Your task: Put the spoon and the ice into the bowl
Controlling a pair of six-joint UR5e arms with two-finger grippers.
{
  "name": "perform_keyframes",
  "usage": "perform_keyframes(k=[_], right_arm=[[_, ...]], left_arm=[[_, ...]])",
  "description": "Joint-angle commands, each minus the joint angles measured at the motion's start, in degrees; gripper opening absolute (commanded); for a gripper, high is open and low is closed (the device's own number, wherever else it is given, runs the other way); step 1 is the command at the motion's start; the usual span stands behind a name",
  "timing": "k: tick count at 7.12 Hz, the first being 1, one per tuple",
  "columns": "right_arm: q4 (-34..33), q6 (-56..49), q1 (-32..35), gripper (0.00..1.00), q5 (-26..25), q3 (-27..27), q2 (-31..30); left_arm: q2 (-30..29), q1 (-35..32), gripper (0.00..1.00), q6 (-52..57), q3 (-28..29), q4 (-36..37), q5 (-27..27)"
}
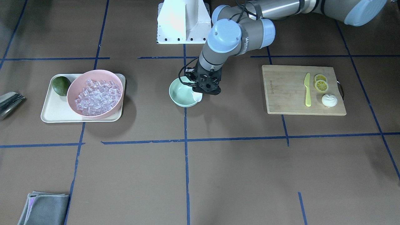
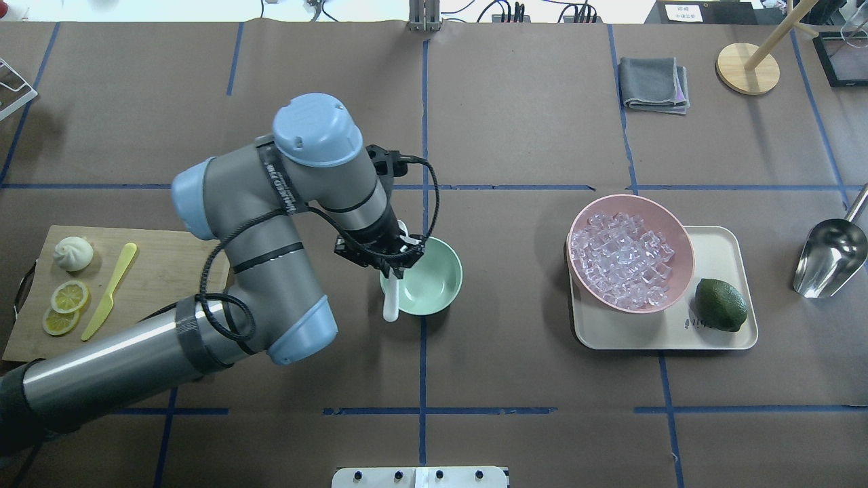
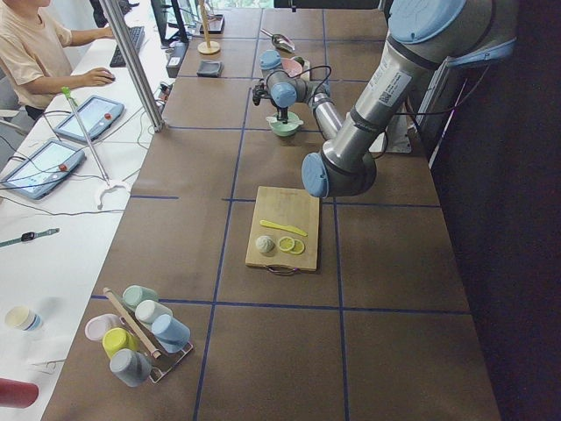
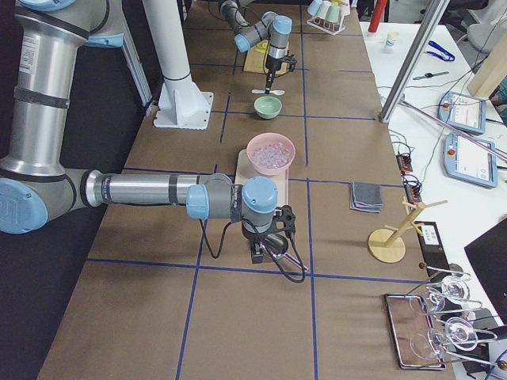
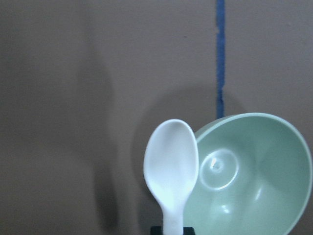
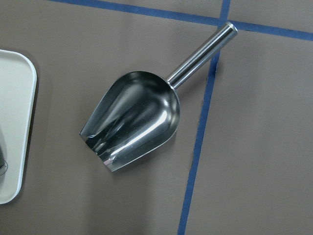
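Note:
My left gripper (image 2: 399, 261) is shut on the handle of the white spoon (image 2: 391, 301) and holds it at the mint-green bowl's (image 2: 434, 279) rim on the cutting-board side. In the left wrist view the spoon's scoop (image 5: 171, 164) overlaps the rim of the bowl (image 5: 254, 171), which holds nothing. The front view shows the gripper (image 1: 203, 89), spoon (image 1: 197, 96) and bowl (image 1: 181, 92). The clear ice cubes (image 2: 624, 261) fill the pink bowl (image 2: 678, 234). My right gripper (image 4: 261, 252) shows only in the exterior right view; I cannot tell whether it is open or shut.
The pink bowl and an avocado (image 2: 721, 305) sit on a cream tray (image 2: 719, 244). A steel scoop (image 6: 132, 120) lies below the right wrist. A cutting board (image 2: 176, 264) holds a yellow-green knife (image 2: 108, 291), lemon slices and a white bun. A grey cloth (image 2: 651, 83) lies at the far side.

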Motion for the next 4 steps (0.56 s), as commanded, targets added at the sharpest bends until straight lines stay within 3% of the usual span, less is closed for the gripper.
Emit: perform_keyframes(k=[1, 2, 3, 4], right_arm=[[0.00, 0.17, -0.20, 0.99, 1.30, -0.08, 0.01], [0.00, 0.26, -0.29, 0.99, 1.83, -0.16, 0.01], [0.00, 0.35, -0.29, 1.00, 3.40, -0.25, 0.09], [-0.26, 0.87, -0.29, 1.00, 6.37, -0.69, 0.44]], left_arm=[[-1.26, 1.84, 0.07, -2.44, 0.61, 0.02, 0.05], [-1.43, 2.11, 0.33, -2.62, 0.69, 0.02, 0.05], [-1.25, 2.11, 0.73, -3.23, 0.43, -0.06, 0.13], [-1.17, 2.02, 0.79, -3.41, 0.43, -0.15, 0.13]])
